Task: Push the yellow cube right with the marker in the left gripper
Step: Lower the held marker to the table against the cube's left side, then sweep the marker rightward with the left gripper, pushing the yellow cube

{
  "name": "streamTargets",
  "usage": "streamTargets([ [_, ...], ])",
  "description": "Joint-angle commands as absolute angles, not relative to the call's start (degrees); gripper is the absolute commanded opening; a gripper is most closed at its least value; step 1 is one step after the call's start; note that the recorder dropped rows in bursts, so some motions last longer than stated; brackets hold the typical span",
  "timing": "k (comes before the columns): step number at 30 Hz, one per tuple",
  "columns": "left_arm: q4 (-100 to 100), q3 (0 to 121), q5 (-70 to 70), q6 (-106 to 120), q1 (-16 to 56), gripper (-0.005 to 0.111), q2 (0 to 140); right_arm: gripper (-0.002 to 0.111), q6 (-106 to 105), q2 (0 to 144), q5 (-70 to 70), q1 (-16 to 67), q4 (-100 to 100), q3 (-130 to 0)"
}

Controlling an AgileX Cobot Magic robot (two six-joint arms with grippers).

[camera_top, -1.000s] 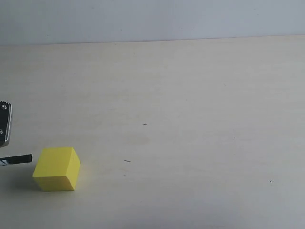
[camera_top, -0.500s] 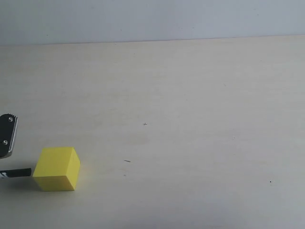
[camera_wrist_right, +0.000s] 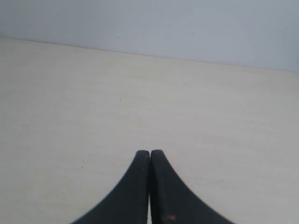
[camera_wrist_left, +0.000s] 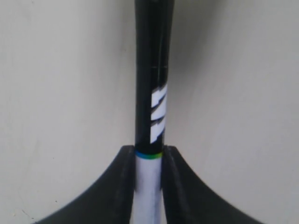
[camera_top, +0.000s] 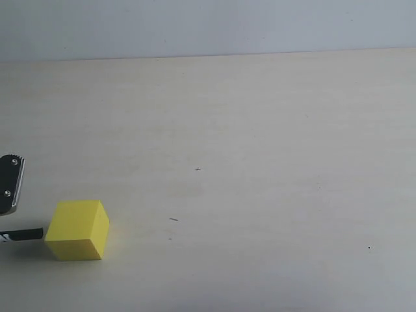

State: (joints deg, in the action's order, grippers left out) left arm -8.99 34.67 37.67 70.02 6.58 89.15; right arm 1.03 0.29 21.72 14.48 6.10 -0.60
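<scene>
The yellow cube [camera_top: 77, 229] rests on the table at the lower left of the exterior view. The marker [camera_top: 24, 234] lies level just left of it, its black tip at the cube's left face. Only one screwed jaw of the left gripper [camera_top: 10, 185] shows at the left edge, above the marker. In the left wrist view the left gripper [camera_wrist_left: 149, 156] is shut on the marker [camera_wrist_left: 153, 88], black jaws pinching the white barrel, the black labelled part sticking out ahead. The cube is out of that view. The right gripper [camera_wrist_right: 149, 154] is shut with nothing in it, out of the exterior view.
The pale table [camera_top: 260, 162] stretches right of the cube, with a few small dark specks [camera_top: 173, 220]. A grey-blue wall [camera_top: 208, 26] runs along the table's far edge.
Over the last second the left gripper and the marker dropped lower; the marker tip came down to the middle of the cube's left face. The cube has not visibly moved.
</scene>
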Motion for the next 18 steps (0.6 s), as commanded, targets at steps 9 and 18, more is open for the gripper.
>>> streamTargets([
  [9, -7.20, 35.84, 38.10, 60.15, 22.10, 0.000, 89.32, 0.000, 0.72, 0.00, 21.06, 14.21, 6.20, -0.45],
  [18, -14.24, 35.96, 43.93, 50.31, 20.47, 0.000, 89.32, 0.000, 0.72, 0.00, 21.06, 14.21, 6.20, -0.45],
])
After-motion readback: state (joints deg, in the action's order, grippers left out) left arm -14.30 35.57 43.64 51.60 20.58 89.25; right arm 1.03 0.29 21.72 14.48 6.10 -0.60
